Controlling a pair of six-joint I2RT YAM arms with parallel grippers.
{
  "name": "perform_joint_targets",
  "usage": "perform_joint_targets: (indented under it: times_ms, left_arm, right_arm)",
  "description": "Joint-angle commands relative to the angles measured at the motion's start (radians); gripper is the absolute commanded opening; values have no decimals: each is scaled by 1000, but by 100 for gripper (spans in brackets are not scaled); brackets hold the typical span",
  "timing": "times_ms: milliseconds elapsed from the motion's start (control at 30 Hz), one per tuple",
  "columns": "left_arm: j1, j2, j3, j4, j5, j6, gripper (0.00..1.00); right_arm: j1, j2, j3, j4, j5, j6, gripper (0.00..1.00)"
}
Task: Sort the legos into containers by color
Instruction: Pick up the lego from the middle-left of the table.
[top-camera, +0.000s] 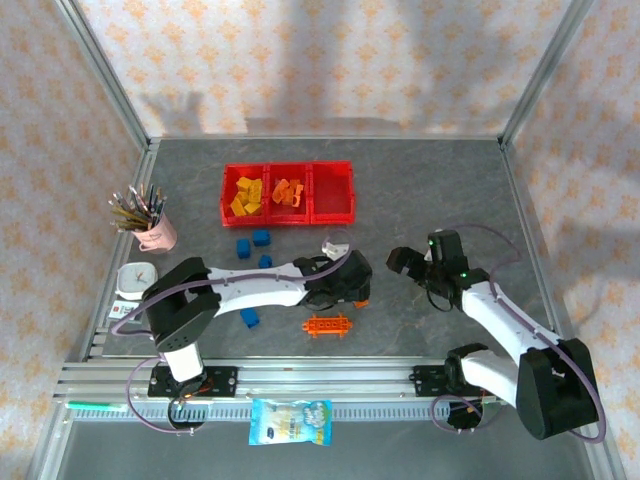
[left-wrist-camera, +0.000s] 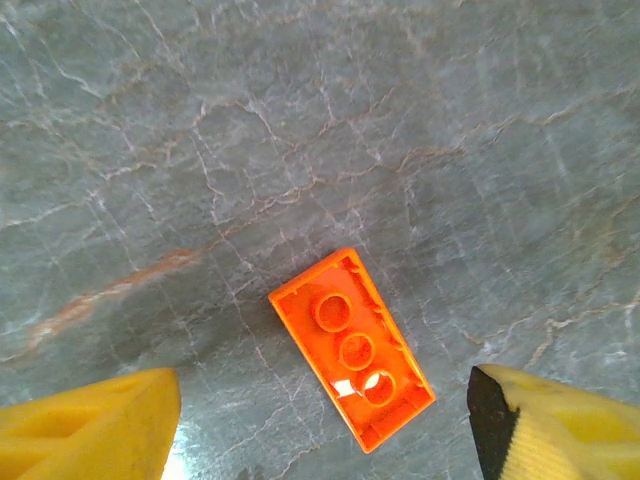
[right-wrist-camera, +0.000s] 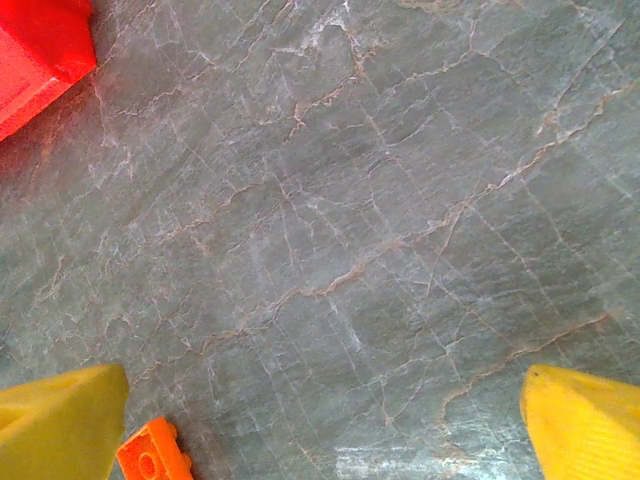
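An orange lego (left-wrist-camera: 352, 345) lies upside down on the grey table, its hollow underside showing, just ahead of my left gripper (left-wrist-camera: 325, 440). That gripper is open, its yellow fingers (left-wrist-camera: 90, 430) wide apart and clear of the brick. From above, the left gripper (top-camera: 357, 288) sits mid-table and the right gripper (top-camera: 404, 260) close beside it to the right. My right gripper (right-wrist-camera: 320, 430) is open over bare table, with an orange lego (right-wrist-camera: 155, 458) by its left finger. The red containers (top-camera: 331, 207) hold yellow legos (top-camera: 246, 194) and orange legos (top-camera: 288, 191). Blue legos (top-camera: 262, 238) lie loose on the table.
A flat orange ladder-like plate (top-camera: 327, 325) lies near the front edge, with a blue brick (top-camera: 250, 318) to its left. A pink pencil cup (top-camera: 155, 232) and a small white clock (top-camera: 135, 280) stand at the left. A snack bag (top-camera: 290, 420) lies on the front rail.
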Motion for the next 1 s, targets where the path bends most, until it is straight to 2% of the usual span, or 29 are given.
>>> perform_joint_targets:
  times_ms: [0,300,633,967]
  left_arm:
    - [-13,40,44,-6,-7,-32,78]
    - [-24,132,116,8,10,-30,77]
    - [-36,257,232,-53,-51,-9,73]
    - [-59,310,274,-142,-161,-13,54]
  right_arm:
    - [-12,-13,-8,16,3,-2,100]
    - [-36,-16,-8,29,-9,-12,100]
    - [-48,-12,-17,39,-17,-15,100]
    - [-63,-1,-19,49,-30,-15,100]
